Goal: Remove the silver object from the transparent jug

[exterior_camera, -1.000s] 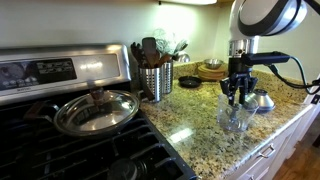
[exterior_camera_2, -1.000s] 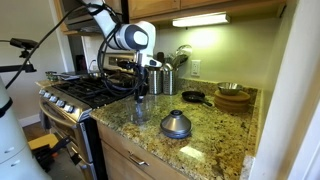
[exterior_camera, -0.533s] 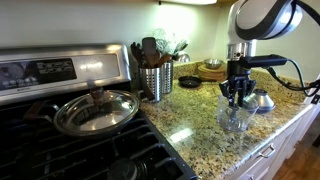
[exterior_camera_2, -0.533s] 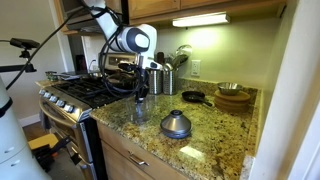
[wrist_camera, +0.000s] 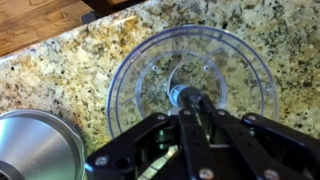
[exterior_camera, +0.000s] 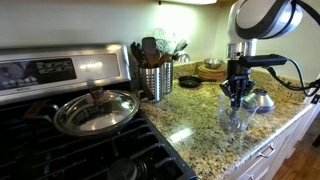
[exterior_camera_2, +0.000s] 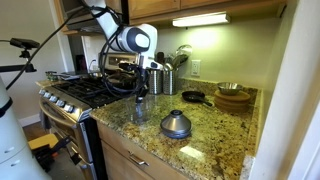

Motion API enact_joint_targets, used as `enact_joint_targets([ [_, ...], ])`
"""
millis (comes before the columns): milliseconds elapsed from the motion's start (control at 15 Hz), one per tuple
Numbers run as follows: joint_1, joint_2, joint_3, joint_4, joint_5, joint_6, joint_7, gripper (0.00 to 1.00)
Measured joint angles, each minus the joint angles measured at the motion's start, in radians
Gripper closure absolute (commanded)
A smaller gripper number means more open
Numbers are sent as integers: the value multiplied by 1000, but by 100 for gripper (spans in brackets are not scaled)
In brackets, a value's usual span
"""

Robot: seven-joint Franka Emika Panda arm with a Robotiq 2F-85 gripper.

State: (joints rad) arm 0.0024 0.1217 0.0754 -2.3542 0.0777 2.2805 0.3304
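The transparent jug (exterior_camera: 236, 117) stands on the granite counter near its front edge, and it shows in both exterior views (exterior_camera_2: 139, 109). In the wrist view I look straight down into its round rim (wrist_camera: 130, 70). The silver object (wrist_camera: 178, 95) stands in the middle of the jug. My gripper (exterior_camera: 237, 97) hangs straight above the jug with its fingers reaching into the mouth (exterior_camera_2: 141, 95). In the wrist view the fingers (wrist_camera: 192, 100) are closed together on the silver object.
A silver dome-shaped item (exterior_camera: 262, 100) (exterior_camera_2: 176, 124) sits right beside the jug. A ribbed utensil canister (exterior_camera: 156, 80) stands by the stove, where a pan with a silver lid (exterior_camera: 97, 110) rests. A metal bowl (exterior_camera_2: 233, 97) and a small black pan (exterior_camera_2: 193, 97) sit further back.
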Motion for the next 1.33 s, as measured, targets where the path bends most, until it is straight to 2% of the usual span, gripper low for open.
enact_joint_targets([
  [467, 0, -19, -7, 3, 15, 0, -1, 92],
  [867, 0, -94, -17, 3, 12, -7, -1, 92],
  [1333, 4, -214, -6, 4, -35, -97, 1, 92],
])
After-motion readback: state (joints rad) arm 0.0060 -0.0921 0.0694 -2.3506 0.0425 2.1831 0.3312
